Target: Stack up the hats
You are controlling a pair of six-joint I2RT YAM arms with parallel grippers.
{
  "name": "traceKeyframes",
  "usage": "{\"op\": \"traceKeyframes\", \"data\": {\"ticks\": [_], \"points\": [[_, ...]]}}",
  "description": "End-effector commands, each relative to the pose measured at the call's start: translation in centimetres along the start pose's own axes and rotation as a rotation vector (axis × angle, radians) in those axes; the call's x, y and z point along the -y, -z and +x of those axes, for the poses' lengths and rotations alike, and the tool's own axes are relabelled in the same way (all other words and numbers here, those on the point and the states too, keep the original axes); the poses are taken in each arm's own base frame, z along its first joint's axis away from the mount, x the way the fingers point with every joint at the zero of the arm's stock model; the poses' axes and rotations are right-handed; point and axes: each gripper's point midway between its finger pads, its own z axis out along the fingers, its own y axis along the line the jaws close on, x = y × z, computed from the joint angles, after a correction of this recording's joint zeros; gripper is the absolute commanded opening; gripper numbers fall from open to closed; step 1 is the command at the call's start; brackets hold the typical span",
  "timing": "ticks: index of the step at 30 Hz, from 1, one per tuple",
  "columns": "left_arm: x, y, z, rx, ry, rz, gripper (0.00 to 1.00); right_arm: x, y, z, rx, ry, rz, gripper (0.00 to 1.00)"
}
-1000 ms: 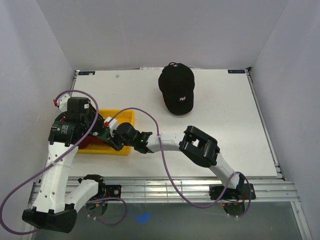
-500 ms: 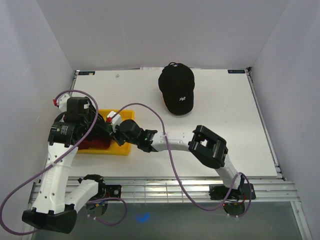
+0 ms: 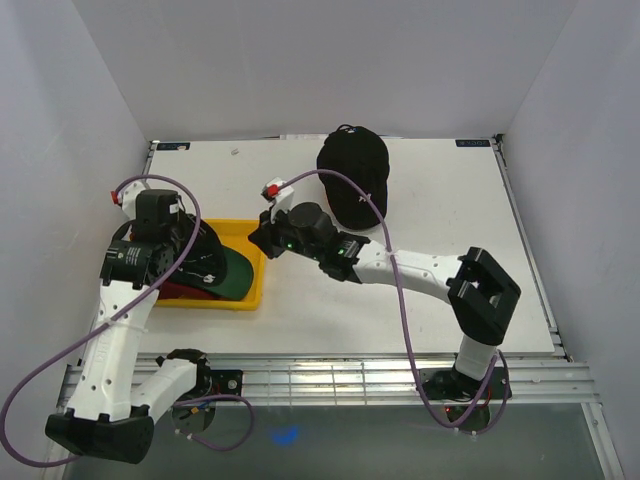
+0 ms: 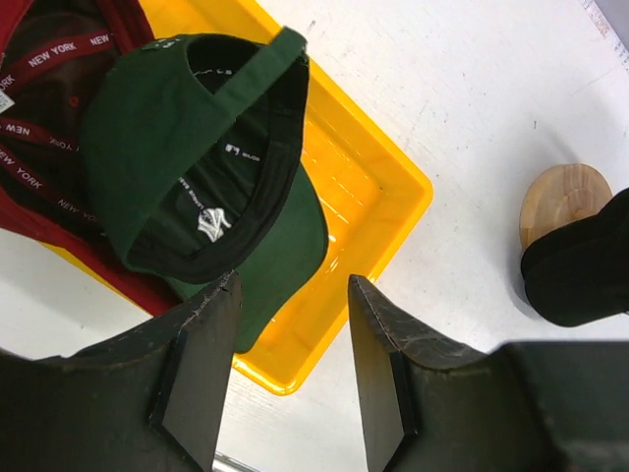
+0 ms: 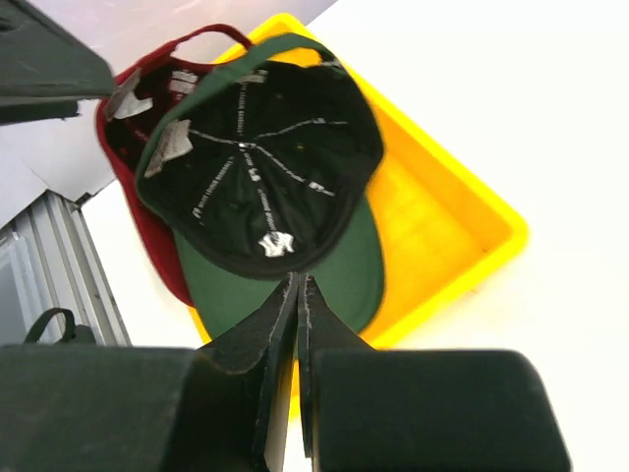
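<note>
A dark green cap lies upside down in the yellow tray, on top of a red cap. A black cap with a white emblem sits at the back middle of the table. My left gripper is open and empty above the tray's corner, beside the green cap. My right gripper is shut and empty, above the table right of the tray, looking down on the green cap and the red cap. No other black cap shows.
The wooden stand shows in the left wrist view, partly behind a black shape. The right arm stretches across the middle of the table. White walls close in the table on three sides.
My right gripper has pulled out of the tray and moved back and to the right, toward the black cap. The green cap now lies uncovered in the tray. The left arm has hardly moved.
</note>
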Motion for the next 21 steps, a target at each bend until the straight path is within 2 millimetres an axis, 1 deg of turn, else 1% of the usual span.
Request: {"op": "traceKeyframes", "data": {"ticks": [1, 2, 4, 5, 6, 7, 8, 9, 10, 11, 13, 14, 15, 17, 18, 19, 20, 21], "points": [[1.0, -0.8, -0.4, 0.010, -0.020, 0.028, 0.58, 0.1, 1.7, -1.1, 0.011, -0.091, -0.066, 0.08], [1.0, -1.0, -0.4, 0.009, -0.024, 0.027, 0.57, 0.0, 1.7, -0.6, -0.006, -0.069, -0.076, 0.08], [1.2, -1.2, -0.3, 0.008, -0.025, 0.036, 0.57, -1.2, 1.2, 0.7, -0.055, -0.025, -0.107, 0.11], [1.4, -1.1, -0.3, 0.008, -0.028, 0.045, 0.58, -2.0, 1.0, 1.8, -0.087, 0.011, -0.126, 0.13], [1.4, -1.1, -0.4, 0.008, -0.030, 0.049, 0.57, -2.5, 0.8, 2.5, -0.100, 0.028, -0.141, 0.17], [1.6, -1.0, -0.5, 0.010, -0.031, 0.055, 0.57, -3.0, 0.6, 3.5, -0.122, 0.044, -0.159, 0.25], [1.6, -0.9, -0.6, 0.015, -0.036, 0.057, 0.57, -4.2, 0.7, 4.4, -0.132, 0.092, -0.186, 0.29], [1.6, -0.8, -0.7, 0.018, -0.045, 0.058, 0.58, -4.7, 0.5, 5.3, -0.142, 0.120, -0.193, 0.33], [1.5, -0.7, -0.8, 0.021, -0.048, 0.056, 0.58, -4.9, 0.4, 6.1, -0.155, 0.150, -0.194, 0.39], [1.5, -0.5, -1.0, 0.027, -0.047, 0.060, 0.58, -6.0, 0.5, 6.9, -0.162, 0.207, -0.221, 0.42], [1.4, -0.3, -1.0, 0.029, -0.052, 0.061, 0.59, -6.5, 0.2, 8.3, -0.182, 0.257, -0.227, 0.50], [1.4, -0.3, -1.0, 0.030, -0.053, 0.062, 0.59, -7.2, 0.2, 9.1, -0.194, 0.282, -0.241, 0.52], [1.3, -0.2, -1.0, 0.031, -0.053, 0.063, 0.60, -7.4, 0.0, 10.1, -0.209, 0.316, -0.248, 0.53], [1.4, 0.0, -1.1, 0.034, -0.051, 0.066, 0.62, -7.6, -0.4, 10.9, -0.216, 0.335, -0.229, 0.54], [1.3, 0.0, -1.1, 0.034, -0.050, 0.064, 0.63, -7.4, -0.8, 11.8, -0.235, 0.338, -0.220, 0.55], [1.3, 0.1, -1.2, 0.036, -0.048, 0.063, 0.64, -7.3, -1.2, 11.8, -0.232, 0.340, -0.205, 0.56], [1.4, 0.4, -1.5, 0.046, -0.045, 0.066, 0.65, -6.8, -1.6, 12.5, -0.242, 0.344, -0.182, 0.56], [1.4, 0.5, -1.7, 0.052, -0.041, 0.067, 0.66, -6.5, -1.9, 12.5, -0.239, 0.345, -0.167, 0.57]]}}
